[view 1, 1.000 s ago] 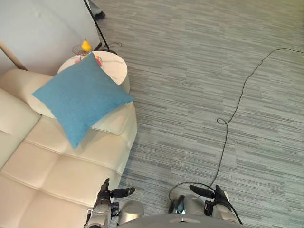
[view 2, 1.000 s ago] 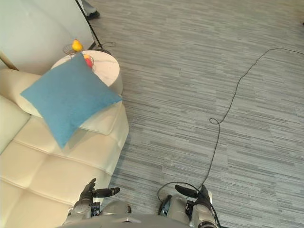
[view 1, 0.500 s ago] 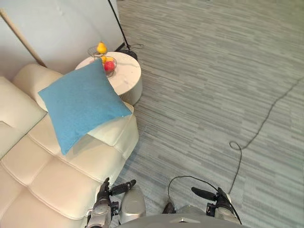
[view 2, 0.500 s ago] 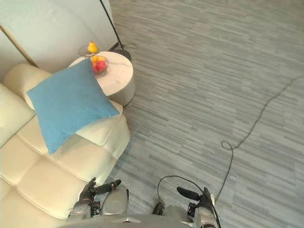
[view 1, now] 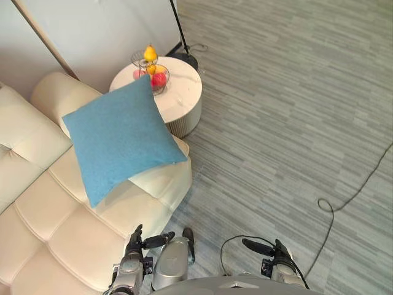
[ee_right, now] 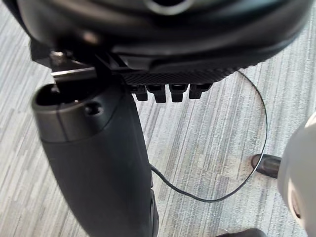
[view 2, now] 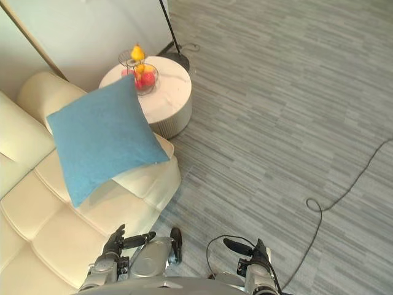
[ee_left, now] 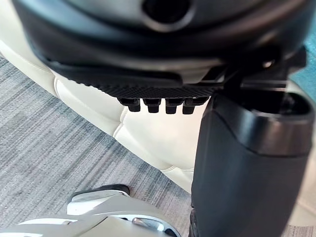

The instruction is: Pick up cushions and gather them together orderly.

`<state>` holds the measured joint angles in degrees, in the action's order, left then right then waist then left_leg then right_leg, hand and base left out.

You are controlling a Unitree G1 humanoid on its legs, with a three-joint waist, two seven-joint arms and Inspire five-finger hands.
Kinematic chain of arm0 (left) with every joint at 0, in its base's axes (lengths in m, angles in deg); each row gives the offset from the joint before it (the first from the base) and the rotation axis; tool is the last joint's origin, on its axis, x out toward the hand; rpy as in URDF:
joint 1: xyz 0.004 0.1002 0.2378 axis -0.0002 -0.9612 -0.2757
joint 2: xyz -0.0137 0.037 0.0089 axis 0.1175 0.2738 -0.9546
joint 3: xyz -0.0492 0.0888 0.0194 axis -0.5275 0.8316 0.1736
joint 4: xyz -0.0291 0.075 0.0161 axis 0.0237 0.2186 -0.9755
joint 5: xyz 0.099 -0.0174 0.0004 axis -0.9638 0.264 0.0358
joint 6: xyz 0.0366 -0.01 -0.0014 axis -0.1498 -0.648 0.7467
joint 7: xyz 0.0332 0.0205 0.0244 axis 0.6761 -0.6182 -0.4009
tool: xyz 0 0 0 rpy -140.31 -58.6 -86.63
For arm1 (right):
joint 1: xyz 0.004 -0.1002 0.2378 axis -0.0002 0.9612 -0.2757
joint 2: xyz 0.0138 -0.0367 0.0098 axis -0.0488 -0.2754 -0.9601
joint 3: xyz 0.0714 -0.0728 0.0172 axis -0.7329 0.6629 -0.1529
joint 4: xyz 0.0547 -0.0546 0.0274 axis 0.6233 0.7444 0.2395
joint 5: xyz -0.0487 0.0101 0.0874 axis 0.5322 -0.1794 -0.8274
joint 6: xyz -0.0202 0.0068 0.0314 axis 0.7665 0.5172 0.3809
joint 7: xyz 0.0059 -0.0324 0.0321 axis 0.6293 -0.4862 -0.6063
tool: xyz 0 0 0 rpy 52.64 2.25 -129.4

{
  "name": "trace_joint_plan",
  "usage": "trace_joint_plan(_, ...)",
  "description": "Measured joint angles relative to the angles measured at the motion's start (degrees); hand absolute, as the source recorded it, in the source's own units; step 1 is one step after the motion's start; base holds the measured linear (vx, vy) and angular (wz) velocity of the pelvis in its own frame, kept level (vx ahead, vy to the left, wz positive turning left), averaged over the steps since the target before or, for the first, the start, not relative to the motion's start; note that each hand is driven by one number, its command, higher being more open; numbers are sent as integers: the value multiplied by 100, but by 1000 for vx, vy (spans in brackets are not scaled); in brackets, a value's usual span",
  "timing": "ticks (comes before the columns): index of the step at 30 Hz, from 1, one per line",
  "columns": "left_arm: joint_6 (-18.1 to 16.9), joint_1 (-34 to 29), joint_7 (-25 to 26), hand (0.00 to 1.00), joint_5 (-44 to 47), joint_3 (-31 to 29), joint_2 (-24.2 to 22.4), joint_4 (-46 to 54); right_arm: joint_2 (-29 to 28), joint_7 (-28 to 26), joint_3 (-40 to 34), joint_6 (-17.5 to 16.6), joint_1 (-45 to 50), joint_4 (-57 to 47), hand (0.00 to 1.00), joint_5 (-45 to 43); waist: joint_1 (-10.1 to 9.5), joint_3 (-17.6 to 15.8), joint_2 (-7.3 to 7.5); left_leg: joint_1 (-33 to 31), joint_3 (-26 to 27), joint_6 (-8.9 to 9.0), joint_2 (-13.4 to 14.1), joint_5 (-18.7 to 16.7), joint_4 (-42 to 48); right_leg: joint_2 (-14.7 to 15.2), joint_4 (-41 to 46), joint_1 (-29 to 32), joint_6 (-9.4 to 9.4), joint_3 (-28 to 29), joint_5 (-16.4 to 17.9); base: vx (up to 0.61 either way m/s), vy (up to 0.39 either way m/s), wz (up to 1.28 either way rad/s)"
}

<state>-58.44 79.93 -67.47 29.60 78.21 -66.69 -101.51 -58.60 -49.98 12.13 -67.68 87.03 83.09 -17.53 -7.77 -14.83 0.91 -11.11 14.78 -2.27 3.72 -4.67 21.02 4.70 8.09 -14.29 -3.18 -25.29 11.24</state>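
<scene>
Grey striped carpet floor (view 1: 295,110) across the room, with a sofa along the robot's left. Low and close to the body, left robot hand (view 1: 134,249): fingers loose and fairly straight, thumb out, holding nothing, by the sofa's front edge. Right robot hand (view 1: 277,258) likewise slack and empty, over carpet. Further out, cream tufted leather sofa (view 1: 49,227), and across its far armrest and seat a square blue fabric cushion (view 1: 120,138), tilted with one corner down, well apart from both hands. Beyond that, just beside the armrest, round white side table (view 1: 181,92) carrying a wire fruit basket (view 1: 150,61). Judged from this: barely begun. Nothing picked up, nothing gathered; one cushion in sight, untouched. Left to do: close in on the sofa, reach, lift the cushion and set it neatly with any others.
</scene>
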Motion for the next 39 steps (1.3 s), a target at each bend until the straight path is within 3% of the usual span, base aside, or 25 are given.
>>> trace_joint_plan(2,1,-53,-7,100,1,-3,-21,-97,24,-2,8,-2,-16,81,100,5,-1,71,-81,260,5,-12,43,-336,-18,159,1121,256,-192,112,119,198,140,4)
trace_joint_plan(4,21,-127,-18,100,-1,52,58,-118,31,-34,17,13,40,105,100,12,75,140,83,579,-198,-70,-162,-482,-204,736,3269,1018,-451,298,8,129,59,42)
trace_joint_plan(6,46,-161,-8,100,-1,86,126,-119,24,-48,-26,14,146,85,100,-10,149,173,160,760,-470,-131,-304,-565,-227,856,4047,1428,-323,596,226,173,5,76)
trace_joint_plan(8,54,-207,8,100,-1,186,161,-121,66,-49,25,-22,159,85,100,2,185,188,160,922,-724,-160,-323,-610,-258,727,3802,1677,-196,747,453,190,-42,80)
trace_joint_plan(10,54,-189,13,100,-1,184,131,-119,59,-49,33,-58,111,54,100,0,195,188,107,1037,-1063,-139,-316,-605,-365,351,2982,2031,-90,1211,556,159,-87,89)
trace_joint_plan(11,59,-171,17,100,-4,183,102,-119,54,-52,30,-64,118,18,100,-20,236,219,54,1015,-1341,-99,-315,-600,-398,8,2179,2131,-94,1688,526,183,-152,117)
trace_joint_plan(12,50,-194,14,100,-3,187,107,-120,54,-53,42,-66,119,17,100,-11,255,233,62,990,-1553,30,-372,-603,-403,-168,1357,2121,-105,2137,270,219,-227,129)
trace_joint_plan(13,52,-199,6,100,-7,186,112,-133,42,-57,10,-62,153,12,100,-21,276,267,88,977,-1743,103,-440,-651,-349,-173,1238,2026,39,2198,-242,258,-273,118)
trace_joint_plan(14,54,-211,16,100,-6,175,24,-192,75,-61,-65,-60,197,16,100,-8,225,349,14,1025,-1891,179,-403,-683,-373,-192,1153,1901,233,2050,-296,240,-235,78)
trace_joint_plan(17,47,-300,39,100,-9,-58,-149,-179,80,-76,-131,-51,225,-73,100,-2,187,479,-177,895,-1999,283,-281,-651,-425,-207,960,1793,313,1562,-251,245,-229,79)
trace_joint_plan(19,48,-306,45,100,-7,-275,-280,-130,83,-72,-203,-49,326,-187,100,-5,197,508,-262,794,-1476,359,-62,-694,-234,-207,801,1510,317,1050,-253,155,-160,112)
trace_joint_plan(23,45,-307,16,100,-7,-278,-269,-95,60,-70,-222,-50,362,-243,100,-9,191,482,-244,777,-531,442,287,-751,-42,-169,736,1135,387,628,-208,50,-29,77)
trace_joint_plan(24,43,-287,5,100,-13,-261,-289,-95,86,-72,-222,-57,311,-303,100,-11,182,494,-263,729,-383,391,247,-676,-94,-105,759,1135,338,511,-176,25,75,51)
trace_joint_plan(26,39,-238,5,100,-35,-224,-185,-97,-10,-94,-143,-85,305,-407,100,-15,174,447,-112,684,-498,355,28,-546,-234,58,677,1146,230,364,-105,45,98,53)
trace_joint_plan(29,46,-213,5,100,-101,-157,-139,-110,-43,-115,-130,-76,325,-353,100,-28,174,430,-55,600,-637,360,-269,-257,-408,297,527,1075,187,105,-112,-2,75,59)
trace_joint_plan(34,46,-242,5,100,-109,35,-76,-149,-83,-122,-137,-63,318,-353,100,-28,188,430,-64,827,-739,302,-415,27,-930,333,292,910,60,-15,-206,-58,17,20)
trace_joint_plan(39,46,-252,-14,100,-112,70,-52,-396,-78,-122,-239,-63,335,-343,100,-28,316,449,-75,1363,-804,232,-501,645,-2166,314,194,903,54,-76,-300,-107,-19,7)
